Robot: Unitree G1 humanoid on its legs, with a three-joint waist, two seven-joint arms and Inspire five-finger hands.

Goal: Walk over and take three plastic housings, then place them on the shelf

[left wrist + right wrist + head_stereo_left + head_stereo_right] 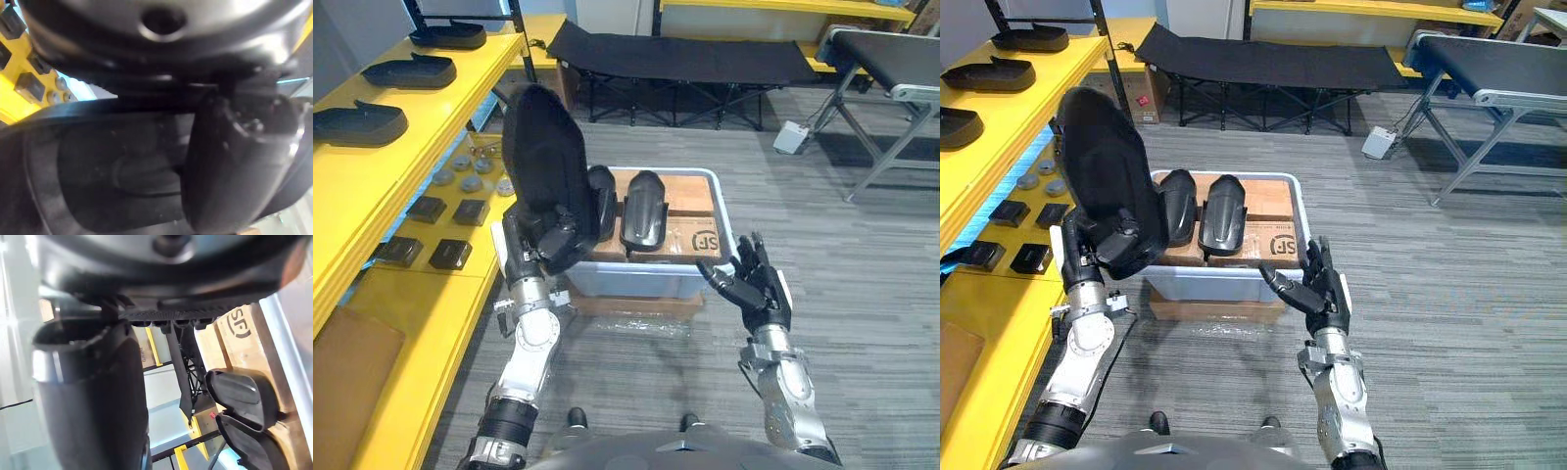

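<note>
The robot's right hand (759,284) is hovering low and close, empty, with its fingers spread wide and straight. It is hanging just in front of the near right corner of a pale plastic bin (646,284), not touching it.

The robot's left hand (543,250) is gripping a large black housing (543,157), with its fingers curled round the lower end. The housing is standing nearly upright, leaning slightly, and rising above the bin's left side. In the left wrist view, the hand is pressing against the housing's hollow inner face (98,166).

Inside the bin, two smaller black housings (643,211) are lying side by side on top of brown cardboard boxes (690,211). The bin is sitting on a cardboard box on grey carpet (862,274).

Along the robot's left side, a yellow shelf (431,108) is running away from the camera. Three more black housings (411,70) are resting in a row on its upper level, well apart from one another. On the lower level, small black square parts (450,255) and grey round discs (470,183) are lying in groups.

Beyond the bin, a black folding cot (675,54) is standing on the carpet. A small white box (791,137) is lying on the floor near a conveyor (891,54) at the far right.
</note>
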